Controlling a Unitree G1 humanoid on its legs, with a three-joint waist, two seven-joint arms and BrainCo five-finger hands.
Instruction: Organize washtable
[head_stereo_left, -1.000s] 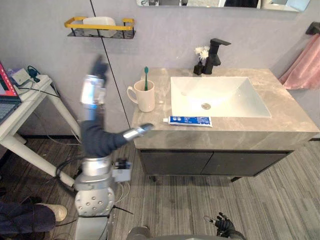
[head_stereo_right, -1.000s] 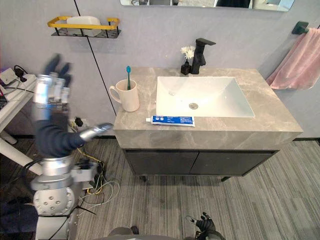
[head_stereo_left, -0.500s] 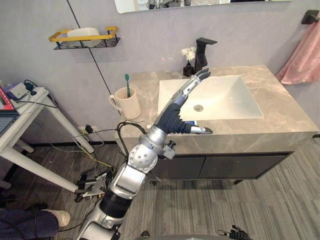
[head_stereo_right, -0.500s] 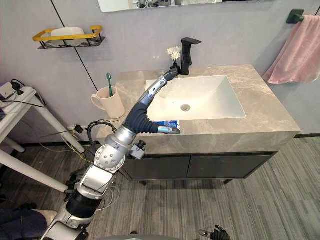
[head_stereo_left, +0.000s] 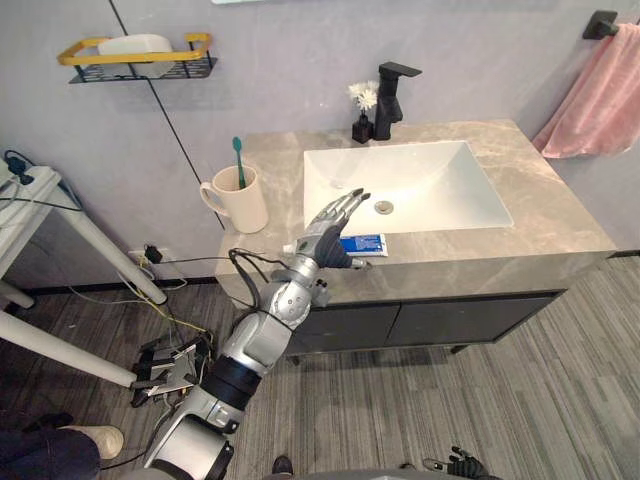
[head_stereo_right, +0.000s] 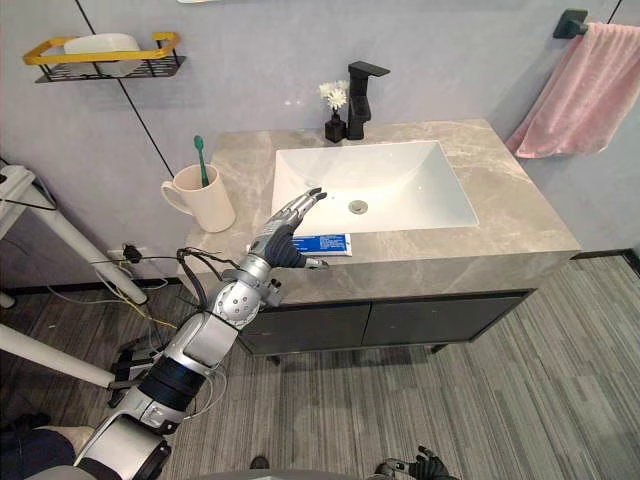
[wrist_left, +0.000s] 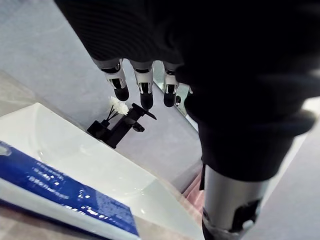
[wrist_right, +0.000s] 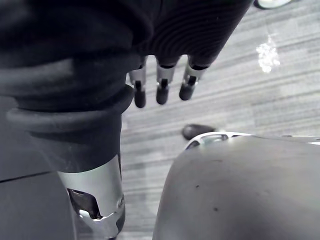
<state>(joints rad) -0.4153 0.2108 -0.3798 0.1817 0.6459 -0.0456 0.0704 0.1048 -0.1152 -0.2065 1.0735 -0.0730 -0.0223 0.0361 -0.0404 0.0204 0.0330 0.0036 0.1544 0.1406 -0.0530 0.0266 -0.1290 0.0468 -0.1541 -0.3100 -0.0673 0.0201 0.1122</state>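
Note:
A blue and white toothpaste tube (head_stereo_left: 364, 243) lies flat at the front edge of the grey stone washtable (head_stereo_left: 500, 240), just before the white sink (head_stereo_left: 440, 190). My left hand (head_stereo_left: 327, 228) hovers over the tube's left end, open, fingers straight and pointing toward the basin. In the left wrist view the tube (wrist_left: 60, 187) lies below the hand's fingertips (wrist_left: 145, 97). A cream mug (head_stereo_left: 240, 200) with a green toothbrush (head_stereo_left: 238, 158) stands at the counter's left. My right hand (wrist_right: 160, 85) hangs low over the floor with relaxed fingers.
A black faucet (head_stereo_left: 392, 85) and a small dark vase of white flowers (head_stereo_left: 360, 112) stand behind the sink. A yellow-rimmed wire shelf (head_stereo_left: 135, 58) hangs on the wall at left, a pink towel (head_stereo_left: 590, 90) at right. A white side table (head_stereo_left: 30, 215) stands left.
My left hand has come down to the tube's left end at the counter's front. The camera has shifted as well.

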